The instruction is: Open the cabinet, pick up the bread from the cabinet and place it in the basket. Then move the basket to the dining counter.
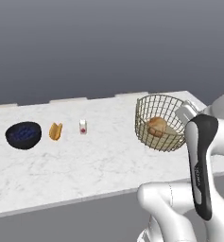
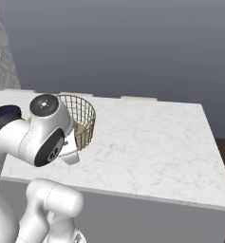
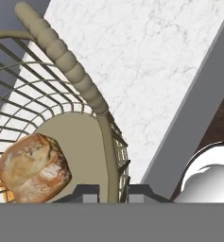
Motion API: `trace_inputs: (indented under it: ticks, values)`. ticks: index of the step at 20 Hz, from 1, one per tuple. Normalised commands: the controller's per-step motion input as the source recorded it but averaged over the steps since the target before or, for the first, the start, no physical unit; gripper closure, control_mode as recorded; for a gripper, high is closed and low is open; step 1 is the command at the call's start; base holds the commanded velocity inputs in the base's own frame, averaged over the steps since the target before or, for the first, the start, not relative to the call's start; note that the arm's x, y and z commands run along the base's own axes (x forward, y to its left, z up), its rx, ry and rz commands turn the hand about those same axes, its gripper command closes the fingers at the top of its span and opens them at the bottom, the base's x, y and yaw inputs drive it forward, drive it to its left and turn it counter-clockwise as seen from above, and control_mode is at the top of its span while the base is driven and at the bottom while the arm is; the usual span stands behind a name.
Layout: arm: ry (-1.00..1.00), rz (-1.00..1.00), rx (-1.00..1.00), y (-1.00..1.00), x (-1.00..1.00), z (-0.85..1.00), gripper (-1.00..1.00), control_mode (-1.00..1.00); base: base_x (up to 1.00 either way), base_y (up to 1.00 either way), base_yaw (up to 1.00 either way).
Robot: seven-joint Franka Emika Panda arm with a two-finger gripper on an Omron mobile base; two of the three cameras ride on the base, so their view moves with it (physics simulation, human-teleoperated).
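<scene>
Gripper (image 3: 108, 191) pinching the basket (image 1: 157, 124) rim, one fingertip (image 3: 87, 190) inside the wire wall and the other outside it. Basket is tilting above the counter (image 1: 99, 160) well in from its right edge, in the left base view leaning away from the arm. Bread (image 1: 157, 126) is lying inside the basket on its tan base, against the mesh wall. Toward the counter's left end, a dark bowl (image 1: 23, 134) of blueberries, a hot-dog bun (image 1: 56, 131) and a small carton (image 1: 83, 126) are sitting in a row, well apart from the basket
</scene>
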Motion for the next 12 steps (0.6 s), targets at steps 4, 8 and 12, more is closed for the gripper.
trace_inputs:
  ticks: [4,8,12]
  values:
    - [0.01,0.0,-0.01,0.0,0.18,-0.01,1.0,-1.0,0.1,0.0,0.0]
    - [0.03,0.0,0.0,0.0,1.0,-0.04,1.0,-1.0,0.0,0.0,0.0]
    - [0.15,0.0,0.0,-0.03,1.0,-0.13,1.0,-1.0,0.0,0.0,0.0]
